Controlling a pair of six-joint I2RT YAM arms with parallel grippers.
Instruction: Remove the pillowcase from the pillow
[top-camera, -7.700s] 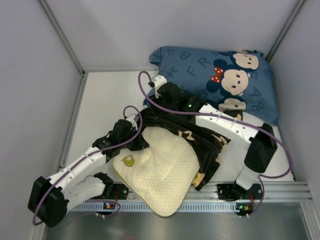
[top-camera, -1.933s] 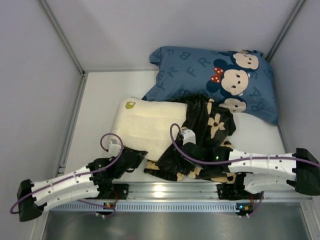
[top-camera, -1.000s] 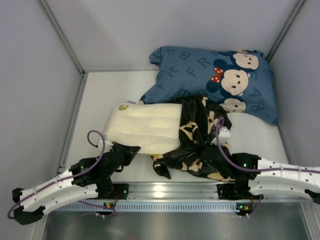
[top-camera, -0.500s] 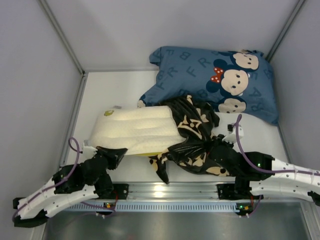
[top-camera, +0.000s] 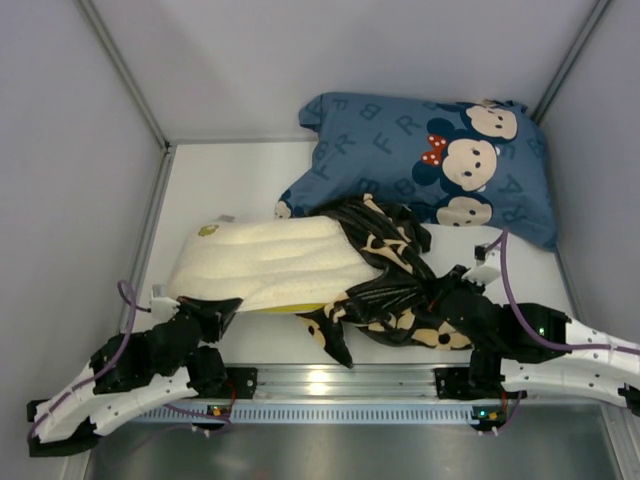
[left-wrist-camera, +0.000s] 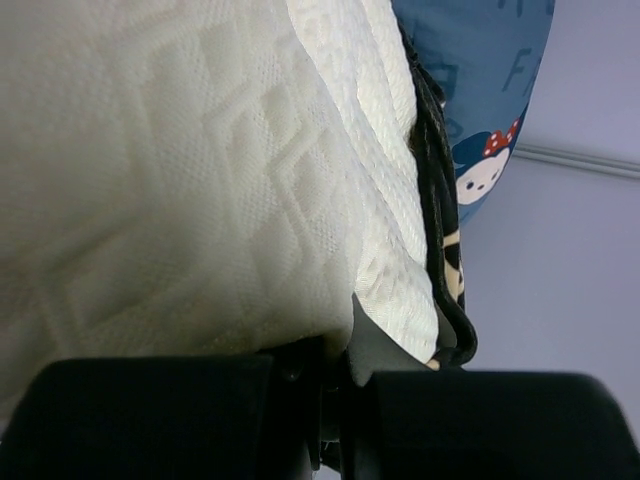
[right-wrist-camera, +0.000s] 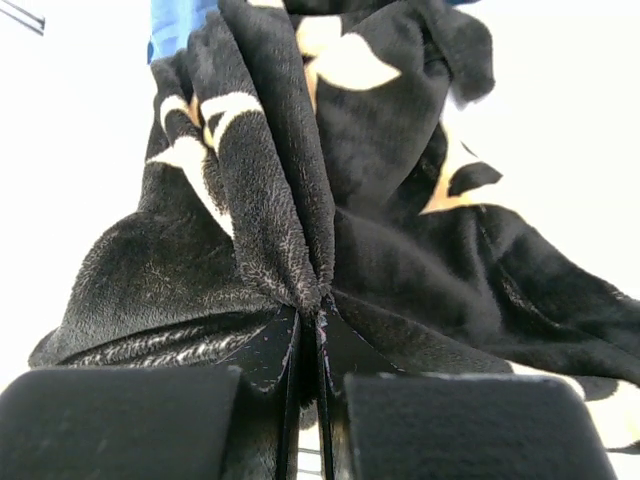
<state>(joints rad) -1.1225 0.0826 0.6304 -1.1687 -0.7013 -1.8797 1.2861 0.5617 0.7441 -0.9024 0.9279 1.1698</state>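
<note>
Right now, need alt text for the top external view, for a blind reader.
Two robot arms hold a cream pillow and its black flowered pillowcase on a white table. The left gripper clamps the pillow's near-left corner, and the right gripper clamps the bunched pillowcase, which covers only the pillow's right end. A blue cartoon-mouse pillow lies behind them.

The pillowcase (right-wrist-camera: 250, 200) is made of soft black cloth with a short, fuzzy pile. A slight shine is seen on its folds. The pillow (left-wrist-camera: 180, 180) is covered in cream cloth, matt and bumpy, with raised quilted lines. The blue pillow (top-camera: 440, 165) is covered in smooth, matt printed cloth. The bench (top-camera: 220, 185) is white, smooth and matt. The rail (top-camera: 330, 385) at its near edge is made of shiny ribbed metal. The right pincer (right-wrist-camera: 318, 385) and the left pincer (left-wrist-camera: 335, 420) are finished in dull, smooth black.
</note>
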